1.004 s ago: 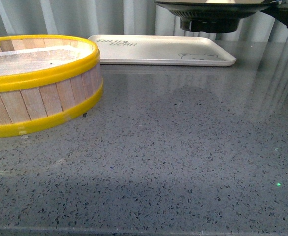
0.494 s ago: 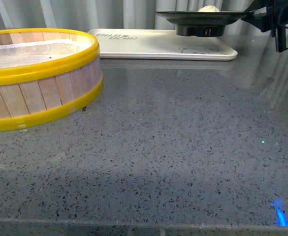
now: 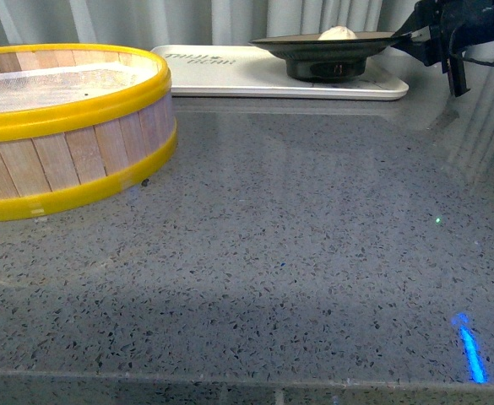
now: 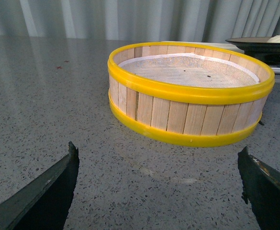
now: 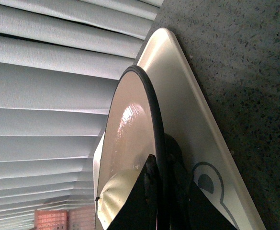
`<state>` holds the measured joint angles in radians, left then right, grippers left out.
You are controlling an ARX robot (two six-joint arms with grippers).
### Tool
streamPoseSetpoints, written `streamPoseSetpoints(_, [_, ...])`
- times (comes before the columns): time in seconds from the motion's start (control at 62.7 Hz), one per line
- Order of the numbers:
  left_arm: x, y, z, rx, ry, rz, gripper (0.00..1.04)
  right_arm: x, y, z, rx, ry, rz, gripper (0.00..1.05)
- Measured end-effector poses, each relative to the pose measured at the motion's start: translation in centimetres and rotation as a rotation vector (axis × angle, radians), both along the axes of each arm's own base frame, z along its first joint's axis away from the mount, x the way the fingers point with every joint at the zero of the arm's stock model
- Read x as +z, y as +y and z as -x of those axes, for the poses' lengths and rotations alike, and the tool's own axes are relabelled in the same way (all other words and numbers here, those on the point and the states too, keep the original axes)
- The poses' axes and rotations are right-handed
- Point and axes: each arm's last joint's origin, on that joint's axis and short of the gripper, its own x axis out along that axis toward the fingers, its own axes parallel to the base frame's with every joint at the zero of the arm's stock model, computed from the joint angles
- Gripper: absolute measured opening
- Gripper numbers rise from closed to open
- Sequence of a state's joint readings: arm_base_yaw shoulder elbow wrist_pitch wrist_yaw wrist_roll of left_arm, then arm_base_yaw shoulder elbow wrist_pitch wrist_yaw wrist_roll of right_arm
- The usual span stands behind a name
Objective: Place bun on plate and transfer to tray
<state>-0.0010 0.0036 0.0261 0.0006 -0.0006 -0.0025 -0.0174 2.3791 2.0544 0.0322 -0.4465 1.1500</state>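
The plate [image 3: 327,52], black-rimmed with a black foot, carries the white bun [image 3: 337,34] over the right part of the white tray [image 3: 221,72]. Its foot is down at the tray's surface; I cannot tell whether they touch. My right gripper [image 3: 411,38] is shut on the plate's right rim. In the right wrist view the gripper [image 5: 159,167] pinches the rim of the plate [image 5: 130,129], with the bun [image 5: 113,196] beside one finger and the tray [image 5: 187,110] behind. My left gripper [image 4: 159,158] is open and empty above the counter, in front of the basket.
A yellow-rimmed wooden steamer basket [image 3: 69,126] stands at the left, lined with white cloth; it also shows in the left wrist view [image 4: 187,96]. The grey speckled counter [image 3: 297,236] spreads in front. A pale curtain hangs behind the tray.
The plate with the bun has come down and moved left, from high above the tray to the tray's surface. The right gripper came down with it.
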Motion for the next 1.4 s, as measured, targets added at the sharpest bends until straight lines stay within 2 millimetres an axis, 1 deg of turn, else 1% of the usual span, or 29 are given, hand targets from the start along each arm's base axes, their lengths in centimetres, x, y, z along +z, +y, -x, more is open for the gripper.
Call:
streamPoseSetpoints(0.207, [0.0,0.0,0.0,0.000,0.000,0.000,0.98,0.0,0.2,-0.1,0.004,-0.001,0.004,0.03])
streamPoseSetpoints(0.239, [0.0,0.0,0.0,0.000,0.000,0.000,0.98,0.1,0.3,-0.1,0.006,-0.002,0.005,0.05])
streamPoseSetpoints(0.319, [0.0,0.0,0.0,0.000,0.000,0.000,0.98,0.1,0.4,-0.1,0.008,-0.003,0.003,0.19])
streamPoseSetpoints(0.351, [0.0,0.0,0.0,0.000,0.000,0.000,0.98,0.1,0.4,-0.1,0.008,-0.003,0.003,0.23])
streamPoseSetpoints(0.383, [0.0,0.0,0.0,0.000,0.000,0.000,0.98,0.1,0.4,-0.1,0.008,-0.003,0.003,0.30])
streamPoseSetpoints(0.415, [0.0,0.0,0.0,0.000,0.000,0.000,0.98,0.1,0.4,-0.1,0.009,-0.004,0.003,0.33])
streamPoseSetpoints(0.574, [0.0,0.0,0.0,0.000,0.000,0.000,0.98,-0.4,0.5,0.0,0.010,0.006,-0.001,0.60])
streamPoseSetpoints(0.606, [0.0,0.0,0.0,0.000,0.000,0.000,0.98,-0.5,0.5,0.0,0.010,0.008,-0.002,0.64])
streamPoseSetpoints(0.733, [0.0,0.0,0.0,0.000,0.000,0.000,0.98,-0.6,0.7,0.5,0.011,0.011,-0.006,0.85])
streamPoseSetpoints(0.829, [0.0,0.0,0.0,0.000,0.000,0.000,0.98,-0.2,0.7,1.0,0.010,0.001,-0.008,0.98])
streamPoseSetpoints(0.925, [0.0,0.0,0.0,0.000,0.000,0.000,0.98,0.4,0.7,1.7,0.009,-0.014,-0.011,0.95])
streamPoseSetpoints(1.132, [0.0,0.0,0.0,0.000,0.000,0.000,0.98,1.3,0.5,3.5,-0.003,-0.033,-0.020,0.96])
streamPoseSetpoints(1.244, [0.0,0.0,0.0,0.000,0.000,0.000,0.98,1.4,-0.3,4.6,-0.033,-0.029,-0.020,0.96])
streamPoseSetpoints(1.323, [0.0,0.0,0.0,0.000,0.000,0.000,0.98,1.4,-1.2,5.6,-0.062,-0.023,-0.019,0.96])
streamPoseSetpoints(1.403, [0.0,0.0,0.0,0.000,0.000,0.000,0.98,1.5,-2.5,7.2,-0.108,-0.024,-0.012,0.96])
